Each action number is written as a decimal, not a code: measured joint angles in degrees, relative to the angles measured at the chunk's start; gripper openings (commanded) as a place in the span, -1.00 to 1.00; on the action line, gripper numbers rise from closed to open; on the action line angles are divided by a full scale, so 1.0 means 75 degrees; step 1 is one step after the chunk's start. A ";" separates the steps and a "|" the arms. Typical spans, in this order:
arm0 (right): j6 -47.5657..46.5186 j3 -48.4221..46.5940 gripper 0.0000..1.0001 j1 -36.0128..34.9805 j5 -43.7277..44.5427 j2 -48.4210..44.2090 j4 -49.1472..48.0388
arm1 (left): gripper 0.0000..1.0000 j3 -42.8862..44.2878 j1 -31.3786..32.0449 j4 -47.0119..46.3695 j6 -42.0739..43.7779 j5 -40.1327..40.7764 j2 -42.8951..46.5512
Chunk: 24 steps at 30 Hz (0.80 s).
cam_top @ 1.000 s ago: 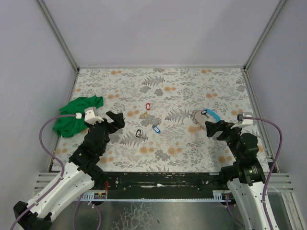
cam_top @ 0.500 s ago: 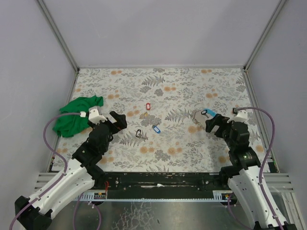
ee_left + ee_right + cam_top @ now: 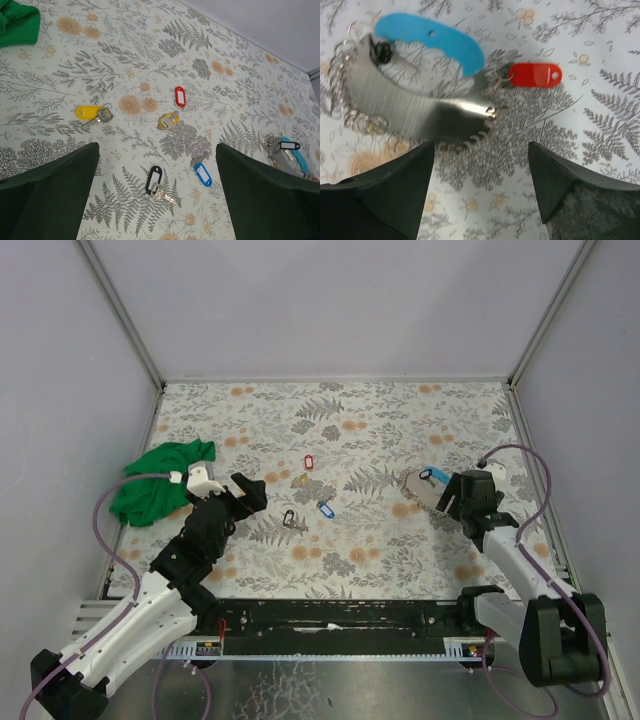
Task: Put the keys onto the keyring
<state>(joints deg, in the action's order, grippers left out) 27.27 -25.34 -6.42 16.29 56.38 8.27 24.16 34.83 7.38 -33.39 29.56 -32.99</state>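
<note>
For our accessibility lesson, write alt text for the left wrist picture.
Five loose keys with tags, red, two yellow, black and blue, lie scattered on a floral tablecloth below the left arm's open pincer. A green cloth shows top left, a keyring far right.

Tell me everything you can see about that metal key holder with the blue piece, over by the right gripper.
The key holder is a flat brushed-metal plate lying on the floral table. Small wire rings line its edges, and a curved light-blue plastic piece with a small hole lies across its top. A red tag sits at its right end, seemingly hooked to a ring. The open right gripper is poised beside it, not gripping.
</note>
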 measured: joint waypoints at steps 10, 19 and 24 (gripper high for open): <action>0.0122 -0.0493 0.22 0.0845 -0.0315 0.1950 -0.0985 | 1.00 0.0000 0.0003 -0.0041 0.0105 -0.0358 -0.0085; 0.0236 -0.0705 -0.25 0.1011 -0.0935 0.2821 -0.1207 | 1.00 -0.0003 0.0000 -0.0195 0.0207 -0.0895 -0.0248; 0.0335 -0.0697 -0.63 0.1014 -0.1571 0.2888 -0.1413 | 1.00 -0.0003 0.0000 -0.0361 0.0256 -0.1428 -0.0495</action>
<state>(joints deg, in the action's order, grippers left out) 29.78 -30.57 1.19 4.51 78.04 -2.33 24.14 34.83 4.67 -31.46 18.85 -36.71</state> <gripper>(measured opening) 0.308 0.998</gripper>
